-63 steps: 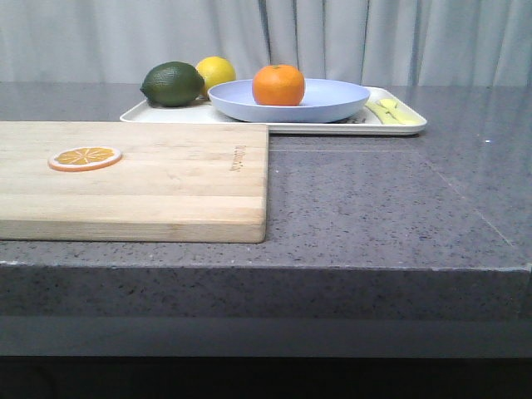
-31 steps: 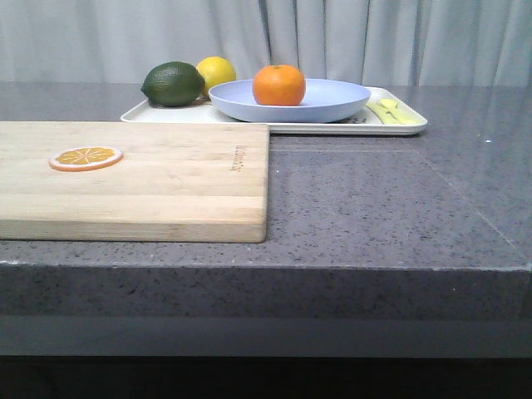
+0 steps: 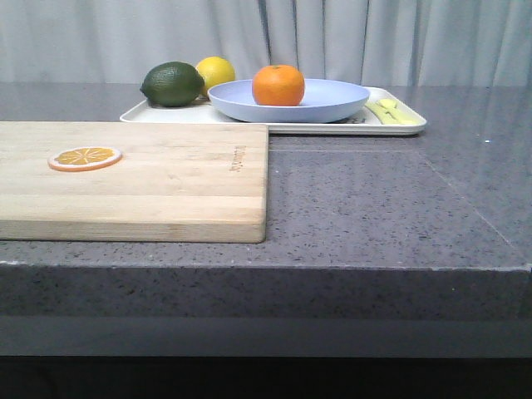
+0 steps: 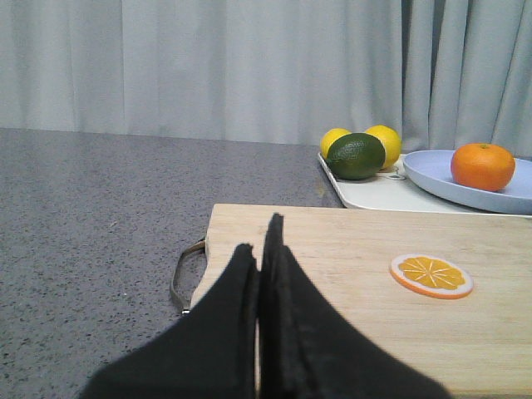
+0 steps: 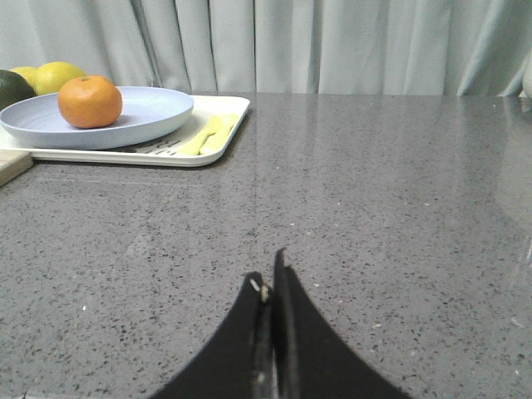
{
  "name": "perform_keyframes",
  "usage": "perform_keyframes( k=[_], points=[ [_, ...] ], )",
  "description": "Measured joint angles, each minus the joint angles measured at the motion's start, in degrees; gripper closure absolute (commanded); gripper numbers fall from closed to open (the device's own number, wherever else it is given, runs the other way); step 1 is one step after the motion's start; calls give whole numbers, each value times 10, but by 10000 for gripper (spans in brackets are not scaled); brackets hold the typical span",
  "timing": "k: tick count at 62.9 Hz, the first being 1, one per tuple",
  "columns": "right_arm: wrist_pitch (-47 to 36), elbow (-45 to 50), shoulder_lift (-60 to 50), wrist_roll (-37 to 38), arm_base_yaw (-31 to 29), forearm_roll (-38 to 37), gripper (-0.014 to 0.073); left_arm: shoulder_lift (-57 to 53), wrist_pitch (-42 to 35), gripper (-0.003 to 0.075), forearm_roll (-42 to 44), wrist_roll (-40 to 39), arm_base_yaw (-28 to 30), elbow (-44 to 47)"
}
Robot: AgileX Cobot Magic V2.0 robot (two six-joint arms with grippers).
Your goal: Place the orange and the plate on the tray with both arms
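Observation:
The orange (image 3: 278, 85) sits in the pale lavender-blue plate (image 3: 332, 104), which rests on the cream-white tray (image 3: 391, 127) at the back of the table. They show too in the left wrist view, the orange (image 4: 483, 165) on the plate (image 4: 440, 176), and in the right wrist view, the orange (image 5: 90, 101), the plate (image 5: 150, 112) and the tray (image 5: 220, 141). My left gripper (image 4: 260, 241) is shut and empty, low over the cutting board. My right gripper (image 5: 270, 278) is shut and empty over bare countertop, well short of the tray. Neither gripper appears in the front view.
A light wooden cutting board (image 3: 166, 183) with a flat orange slice (image 3: 85, 157) lies front left. On the tray are a dark green avocado (image 3: 172, 84), a yellow lemon (image 3: 215, 72) and pale yellow utensils (image 3: 392, 110). A grey curtain hangs behind.

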Motion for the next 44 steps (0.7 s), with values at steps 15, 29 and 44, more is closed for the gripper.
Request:
perform_keyframes(
  k=[15, 29, 44],
  points=[
    [0, 0, 0, 79, 0, -60, 660, 0, 0, 740, 0, 0, 0, 0],
    [0, 0, 0, 83, 0, -68, 660, 0, 0, 740, 0, 0, 0, 0],
    [0, 0, 0, 83, 0, -68, 660, 0, 0, 740, 0, 0, 0, 0]
  ],
)
